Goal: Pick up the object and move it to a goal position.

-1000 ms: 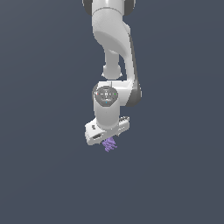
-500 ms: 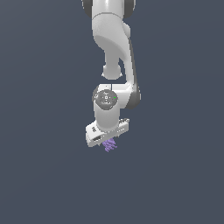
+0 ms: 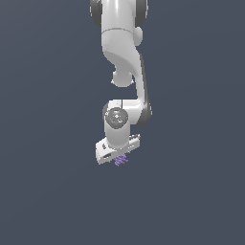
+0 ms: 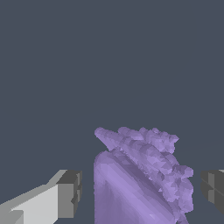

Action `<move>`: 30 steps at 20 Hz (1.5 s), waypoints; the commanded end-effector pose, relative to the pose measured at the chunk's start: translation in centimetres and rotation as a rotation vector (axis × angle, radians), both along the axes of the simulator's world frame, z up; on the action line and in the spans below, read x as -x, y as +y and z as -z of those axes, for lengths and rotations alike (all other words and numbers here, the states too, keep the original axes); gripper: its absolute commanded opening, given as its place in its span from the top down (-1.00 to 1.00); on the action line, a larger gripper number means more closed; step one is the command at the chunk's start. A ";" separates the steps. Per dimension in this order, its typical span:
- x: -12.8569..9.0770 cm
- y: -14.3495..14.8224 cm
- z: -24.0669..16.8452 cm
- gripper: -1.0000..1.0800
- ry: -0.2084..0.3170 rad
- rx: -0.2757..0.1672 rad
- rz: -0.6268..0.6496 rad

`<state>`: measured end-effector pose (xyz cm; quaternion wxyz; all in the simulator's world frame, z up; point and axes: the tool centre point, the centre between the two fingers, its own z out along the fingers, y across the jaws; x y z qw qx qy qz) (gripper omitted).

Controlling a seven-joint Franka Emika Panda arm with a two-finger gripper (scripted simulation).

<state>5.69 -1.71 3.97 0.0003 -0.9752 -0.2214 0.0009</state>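
White arm links come down from the upper edge of the exterior view against a flat slate-grey backdrop, ending in the gripper, which points downward and is tilted a little.

Beneath the gripper's pale body, the object shows as a small light-purple jagged tuft, poking out between the jaws and just below them.

In the wrist view the object fills the space between the two dark grey finger pads, its ridged, layered side turned toward one pad and a smooth purple face toward the other. A visible gap remains on each side between the purple surface and the pads, so the jaws stand partly open around the object; whether they touch it lower down I cannot tell.

No containers appear in either view.

Compared with a second ago, the arm and gripper sit lower in the exterior view, the purple tuft staying in much the same spot but more covered by the gripper.
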 end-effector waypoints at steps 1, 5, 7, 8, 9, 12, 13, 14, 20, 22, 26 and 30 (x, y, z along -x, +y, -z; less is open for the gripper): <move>-0.1 0.0 0.0 -0.92 -0.002 0.000 0.000; -0.1 0.0 0.0 1.00 -0.002 0.000 0.000; -0.1 0.0 0.0 1.00 -0.002 0.000 0.000; -0.1 0.0 0.0 1.00 -0.002 0.000 0.000; -0.1 0.0 0.0 1.00 -0.002 0.000 0.000; -0.1 0.0 0.0 1.00 -0.002 0.000 0.000; -0.1 0.0 0.0 1.00 -0.002 0.000 0.000; -0.1 0.0 0.0 1.00 -0.002 0.000 0.000; 0.7 0.1 -0.7 1.00 -0.002 0.000 0.000; 1.2 0.1 -1.2 1.00 -0.002 0.000 0.000; 2.5 0.2 -2.4 1.00 -0.002 0.000 0.000; 4.2 0.3 -4.1 1.00 -0.002 0.000 0.000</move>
